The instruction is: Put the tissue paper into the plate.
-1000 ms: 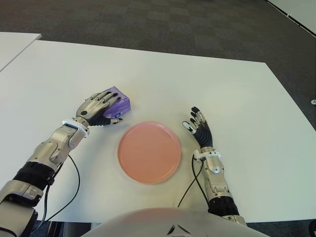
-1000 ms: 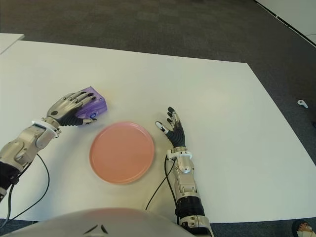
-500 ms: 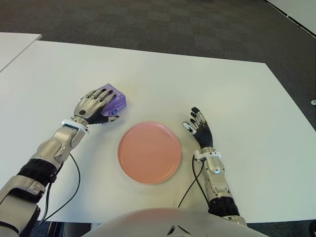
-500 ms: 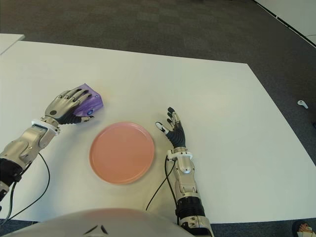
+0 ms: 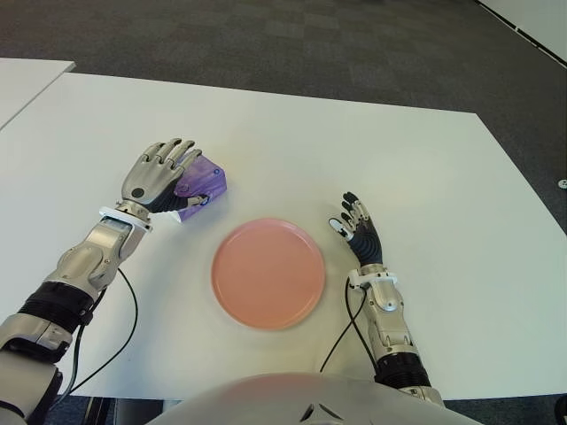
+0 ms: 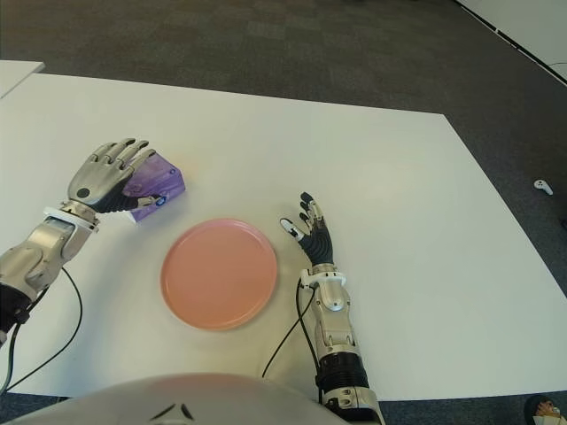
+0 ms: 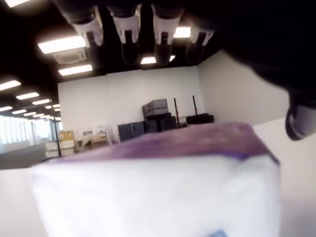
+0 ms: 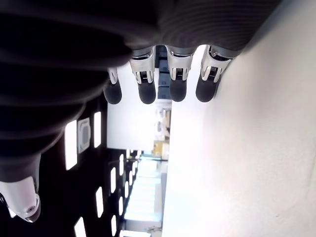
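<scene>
Bearing plate (image 5: 268, 274), white table (image 5: 354, 150)

Bare white counter (image 5: 292, 142) lies open between the purple-and-white tissue pack (image 5: 199, 181) and the round pink plate (image 5: 268, 272); the right hand (image 5: 357, 233), just right of the plate, and the left hand, at the pack, stand near.

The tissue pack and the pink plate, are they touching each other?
Apart. The left eye view shows bare white table between the tissue pack and the plate.
</scene>
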Robot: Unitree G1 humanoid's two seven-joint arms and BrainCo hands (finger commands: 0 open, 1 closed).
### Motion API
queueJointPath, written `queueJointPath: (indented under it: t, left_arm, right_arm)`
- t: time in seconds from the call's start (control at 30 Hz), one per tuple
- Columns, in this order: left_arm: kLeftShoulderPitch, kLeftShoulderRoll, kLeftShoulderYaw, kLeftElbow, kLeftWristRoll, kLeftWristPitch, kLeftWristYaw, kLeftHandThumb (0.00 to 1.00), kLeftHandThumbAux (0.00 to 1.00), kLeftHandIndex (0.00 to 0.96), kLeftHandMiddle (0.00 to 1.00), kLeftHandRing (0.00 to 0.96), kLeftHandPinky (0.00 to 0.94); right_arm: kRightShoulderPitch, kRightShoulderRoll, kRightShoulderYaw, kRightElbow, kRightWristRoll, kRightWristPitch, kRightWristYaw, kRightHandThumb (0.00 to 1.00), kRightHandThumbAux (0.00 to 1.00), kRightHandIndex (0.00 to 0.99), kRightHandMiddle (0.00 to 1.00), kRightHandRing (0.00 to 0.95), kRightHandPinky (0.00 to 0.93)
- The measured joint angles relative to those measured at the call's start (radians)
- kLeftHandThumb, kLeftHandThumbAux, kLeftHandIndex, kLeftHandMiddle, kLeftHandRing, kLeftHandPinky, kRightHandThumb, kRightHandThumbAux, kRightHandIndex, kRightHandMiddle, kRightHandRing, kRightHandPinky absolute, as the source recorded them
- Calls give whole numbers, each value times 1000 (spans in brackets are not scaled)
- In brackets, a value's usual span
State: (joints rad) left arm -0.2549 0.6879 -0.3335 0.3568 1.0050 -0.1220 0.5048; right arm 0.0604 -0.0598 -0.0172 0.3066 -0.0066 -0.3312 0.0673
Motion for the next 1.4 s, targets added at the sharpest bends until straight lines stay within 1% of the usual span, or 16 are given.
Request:
queueJointPath:
  t: [0.2, 0.43, 0.63, 0.87, 1.03, 1.23, 1.4]
  left_arm:
    - [14, 9, 16, -44, -3, -3, 40, 32, 384, 0, 0, 0, 0]
    - [52, 19, 59, -123, -14, -32, 84, 57, 392, 0, 0, 0, 0]
    - [91, 30, 103, -204, -24, -51, 92, 83, 396, 0, 0, 0, 0]
    - [111, 31, 134, -244, -30, -68, 93, 88, 395, 0, 0, 0, 0]
    - [113, 29, 138, -223, -72, -104, 78, 83, 394, 0, 0, 0, 0]
    - [93, 12, 118, -112, -126, -164, 42, 88, 390, 0, 0, 0, 0]
    - [73, -6, 99, -39, -152, -198, 2, 87, 376, 0, 0, 0, 0]
  right_arm:
    - [0, -1, 0, 0, 1, 0, 2, 78, 570, 31, 25, 19, 41]
    - [-1, -1, 0, 0, 1, 0, 4, 80, 575, 27, 21, 14, 36]
    - [-1, -2, 0, 1, 1, 0, 4, 81, 573, 19, 18, 11, 29]
    - [-2, -2, 0, 2, 1, 0, 5, 80, 565, 20, 20, 14, 33]
    - [-2, -2, 0, 3, 1, 0, 5, 79, 569, 29, 25, 20, 42]
    - [-2, -2, 0, 3, 1, 0, 5, 78, 575, 32, 27, 24, 47]
    - [-2, -4, 1, 3, 1, 0, 5, 77, 577, 32, 26, 26, 53]
